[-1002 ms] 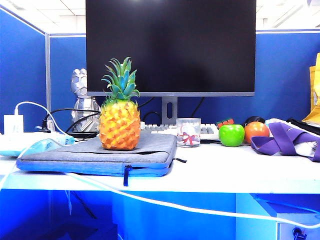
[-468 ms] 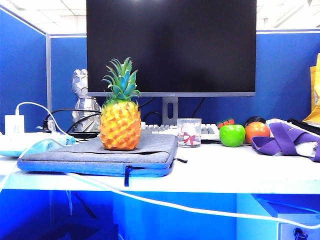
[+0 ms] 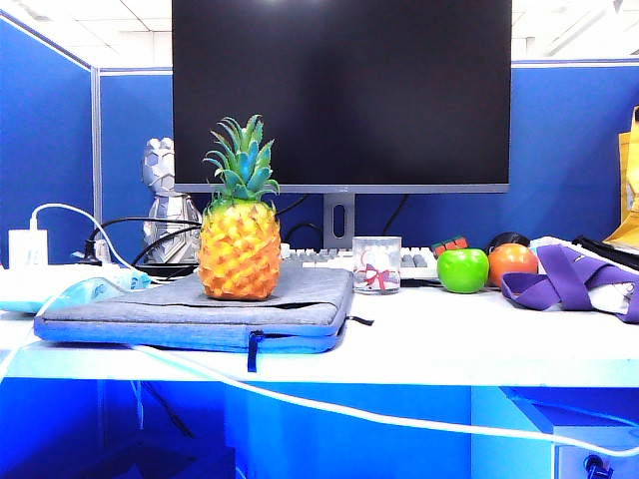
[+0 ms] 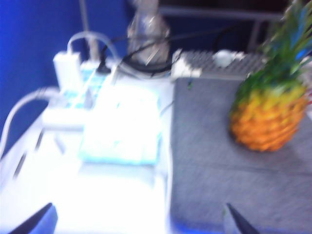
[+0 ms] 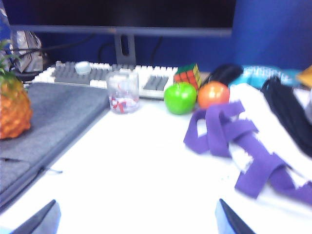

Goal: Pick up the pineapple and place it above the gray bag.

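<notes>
A: What lies nearest on the bench (image 3: 449,344)?

B: A white cable (image 3: 300,401) drapes across the front edge. Just behind it lies the gray bag (image 3: 190,309), flat, its zipper facing front. The pineapple (image 3: 239,239) stands upright on top of the bag, toward its far side.

A: And around it?

B: To the right of the bag stands a clear glass (image 3: 376,263); I cannot tell what is in it beyond a red-and-white shape. Further right sit a green apple (image 3: 462,269) and an orange fruit (image 3: 512,261), touching, with a purple strapped bag (image 3: 574,279) beside them. Left of the gray bag lies a pale blue item (image 3: 85,290). Behind come a keyboard (image 3: 329,257), a silver figurine (image 3: 165,205) and the monitor (image 3: 341,95).

A: The claws?

B: The left claw (image 4: 139,219) hangs in front of the bench, short of the bag, its tips wide apart and empty. The right claw (image 5: 136,217) hovers in front of the bench's bare part, also spread wide, holding nothing. Nothing stands between either one and the pineapple.

A: Any change from a second ago?

B: None on the bench; pineapple and bag sit as before.
</notes>
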Motion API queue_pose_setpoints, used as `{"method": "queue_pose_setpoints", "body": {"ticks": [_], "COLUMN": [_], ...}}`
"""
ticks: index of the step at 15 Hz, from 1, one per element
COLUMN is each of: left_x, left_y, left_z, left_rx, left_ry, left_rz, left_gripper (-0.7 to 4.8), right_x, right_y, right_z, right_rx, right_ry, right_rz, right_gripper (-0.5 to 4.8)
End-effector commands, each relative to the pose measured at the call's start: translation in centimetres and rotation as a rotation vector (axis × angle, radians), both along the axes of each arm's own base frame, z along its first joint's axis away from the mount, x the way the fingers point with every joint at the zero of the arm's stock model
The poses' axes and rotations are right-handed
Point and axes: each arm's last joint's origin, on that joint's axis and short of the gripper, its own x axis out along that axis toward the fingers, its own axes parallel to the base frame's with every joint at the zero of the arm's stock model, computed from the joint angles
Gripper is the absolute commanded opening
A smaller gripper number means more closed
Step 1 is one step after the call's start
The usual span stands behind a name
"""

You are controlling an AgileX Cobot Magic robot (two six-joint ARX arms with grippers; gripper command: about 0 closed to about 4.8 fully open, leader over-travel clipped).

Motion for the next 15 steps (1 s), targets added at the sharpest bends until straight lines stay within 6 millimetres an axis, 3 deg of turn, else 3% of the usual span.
{"method": "queue_pose_setpoints", "body": {"ticks": [1, 7, 10, 11, 15], "left_x": [-0.1, -1.9, -2.7, -2.7, -2.8], "left_y": [0.1, 0.3, 0.5, 0.5, 0.5], "left_z": [-0.3, 1.0, -0.4, -1.0, -1.4], "left_rx": [-0.063, 0.063, 0.037, 0.02, 0.001], "left_ry": [-0.078, -0.2, -0.101, -0.039, 0.006], "left_rz": [0.032, 0.023, 0.07, 0.071, 0.073], "left_gripper": [4.79, 4.79, 4.79, 4.34, 4.22], "right_x": [-0.1, -2.2, -1.9, -1.9, -1.9], "right_y": [0.0, -0.5, -0.5, -0.5, -0.4], "right_z": [0.4, 1.6, 0.0, -0.5, -1.0], "right_rx": [0.016, 0.035, 0.032, 0.057, 0.089], "right_ry": [-0.043, -0.198, -0.075, -0.045, 0.015], "right_rz": [0.001, -0.014, -0.021, -0.021, -0.017], "right_gripper": [4.17, 4.17, 4.17, 4.17, 4.17]}}
